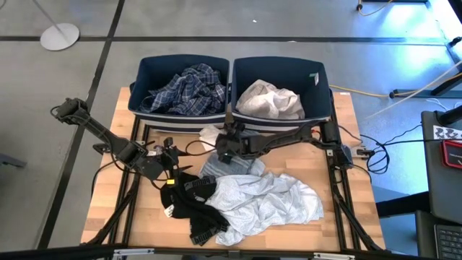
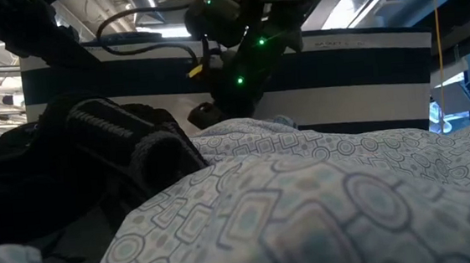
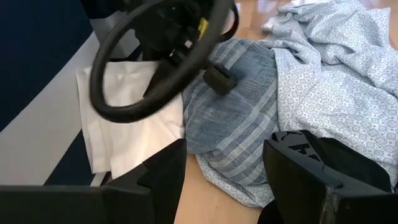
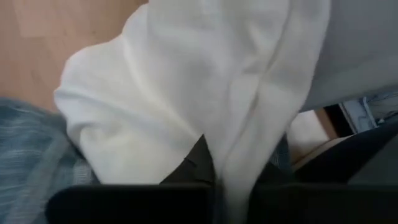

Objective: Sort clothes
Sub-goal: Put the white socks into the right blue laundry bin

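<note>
Two navy rectangular fabric bins sit side by side along the twelve o'clock edge of the wooden table (image 1: 108, 159). The left bin (image 1: 144, 72) holds a crumpled blue-white plaid shirt (image 1: 184, 90); the right bin (image 1: 317, 90) holds a bunched white garment (image 1: 271, 101). Just below the seam between the bins, near the table's centre, a small white cloth (image 1: 209, 135) lies on the wood, and the right gripper (image 1: 225, 153) is lowered onto it: in the right wrist view the white fabric (image 4: 186, 93) runs down between that gripper's dark fingers, so it is pinching the cloth. Touching the white cloth toward six o'clock is a grey-striped garment (image 3: 233, 118), and a pale blue patterned shirt (image 1: 267, 202) spreads from it toward five o'clock. A black garment (image 1: 195, 209) lies heaped at seven o'clock, partly on top of the pale blue one. The left gripper (image 1: 164, 160) hovers at nine o'clock of the pile, above the black garment's edge, its fingers (image 3: 305, 168) spread apart with nothing between them.
</note>
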`<state>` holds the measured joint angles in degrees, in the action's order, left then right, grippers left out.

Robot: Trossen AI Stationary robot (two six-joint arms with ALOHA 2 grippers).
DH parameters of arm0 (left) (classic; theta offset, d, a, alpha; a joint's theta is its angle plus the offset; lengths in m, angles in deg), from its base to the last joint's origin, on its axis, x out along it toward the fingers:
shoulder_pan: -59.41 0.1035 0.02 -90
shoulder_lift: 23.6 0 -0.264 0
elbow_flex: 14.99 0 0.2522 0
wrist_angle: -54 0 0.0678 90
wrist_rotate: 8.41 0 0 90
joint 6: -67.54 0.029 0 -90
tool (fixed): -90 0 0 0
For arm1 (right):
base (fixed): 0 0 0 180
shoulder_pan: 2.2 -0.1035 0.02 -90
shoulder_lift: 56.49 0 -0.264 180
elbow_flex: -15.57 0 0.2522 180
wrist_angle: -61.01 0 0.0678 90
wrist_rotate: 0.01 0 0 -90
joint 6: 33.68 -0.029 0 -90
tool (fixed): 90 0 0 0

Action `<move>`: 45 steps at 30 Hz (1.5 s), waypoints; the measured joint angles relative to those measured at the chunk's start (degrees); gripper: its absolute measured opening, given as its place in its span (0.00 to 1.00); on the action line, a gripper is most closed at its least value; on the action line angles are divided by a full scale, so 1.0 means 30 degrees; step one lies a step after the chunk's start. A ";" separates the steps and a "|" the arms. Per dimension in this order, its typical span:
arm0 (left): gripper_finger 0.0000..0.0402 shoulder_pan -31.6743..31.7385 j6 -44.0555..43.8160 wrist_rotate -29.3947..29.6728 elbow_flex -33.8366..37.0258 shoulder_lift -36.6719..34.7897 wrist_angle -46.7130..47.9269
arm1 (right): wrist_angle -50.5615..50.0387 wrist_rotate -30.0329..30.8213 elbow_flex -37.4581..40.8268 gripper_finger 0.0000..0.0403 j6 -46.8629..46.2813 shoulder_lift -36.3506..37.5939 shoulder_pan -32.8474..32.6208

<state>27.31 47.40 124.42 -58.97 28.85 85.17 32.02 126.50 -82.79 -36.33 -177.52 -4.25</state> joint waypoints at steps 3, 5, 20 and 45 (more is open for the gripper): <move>0.51 0.0000 0.0000 0.0000 0.0004 0.0000 0.0000 | -0.0636 0.0522 -0.0503 0.10 0.0052 0.0000 -0.0309; 0.51 0.0000 0.0000 0.0000 0.0000 0.0000 0.0007 | -0.1301 0.0713 -0.0975 0.10 0.0232 0.0000 -0.0508; 0.51 0.0000 -0.0113 0.0000 0.0000 0.0000 0.0015 | -0.9879 0.4943 -0.8896 0.07 0.2318 0.0009 -0.3044; 0.51 0.0000 -0.0160 0.0000 0.0000 -0.0007 0.0344 | -2.4737 0.9146 -1.2082 0.07 -0.7975 0.8510 -0.0696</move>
<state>27.31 46.92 124.42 -58.97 28.83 86.21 -42.19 153.93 -119.04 -60.25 -151.99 -6.34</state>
